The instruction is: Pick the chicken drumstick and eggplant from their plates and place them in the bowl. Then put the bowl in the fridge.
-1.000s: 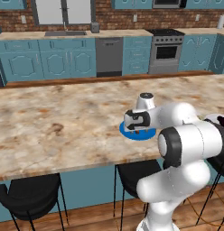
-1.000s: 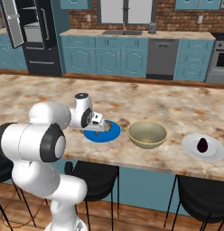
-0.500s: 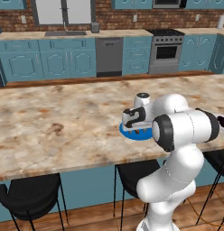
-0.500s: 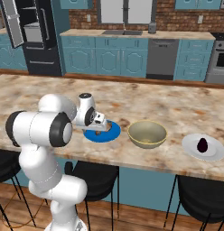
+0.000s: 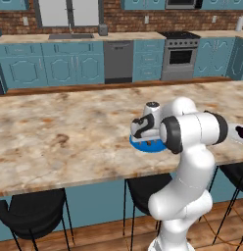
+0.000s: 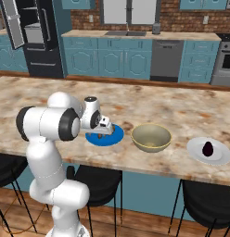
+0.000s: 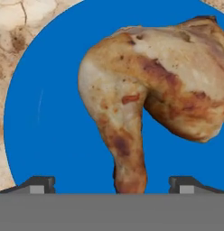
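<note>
Room: kitchen with a long marbled island counter [image 6: 182, 111] across the middle; everything below is placed relative to the bowl on that counter, from the robot's side outward.
Gripper: the gripper [image 7: 113, 186] is low over the blue plate, left of the bowl in the right base view; its fingertips [image 7: 37, 184] stand wide apart, one on each side of the drumstick's narrow end, with nothing between them clamped.
Chicken drumstick: the chicken drumstick [image 7: 152, 92] lies on the blue plate [image 6: 114, 136], just left of the bowl; not picked up yet.
Bowl: the bowl [image 6: 151, 137] sits near the front edge of the counter, between the two plates, and looks empty inside.
Eggplant: the eggplant [image 6: 207, 148] rests on the pale plate [image 6: 221, 155], right of the bowl and apart from it; untouched.
Fridge: the fridge [image 6: 40, 39] stands far behind and to the left of the bowl, past the counter, with its door [image 6: 12, 23] swung open and pale shelves showing.
Done so far: judging by how things lie, nothing is in the bowl.
Step in hand: likely lining up to grasp the drumstick.
Left to do: close on the drumstick and carry it to the bowl, fetch the eggplant the same way, then take the bowl across to the open fridge.
</note>
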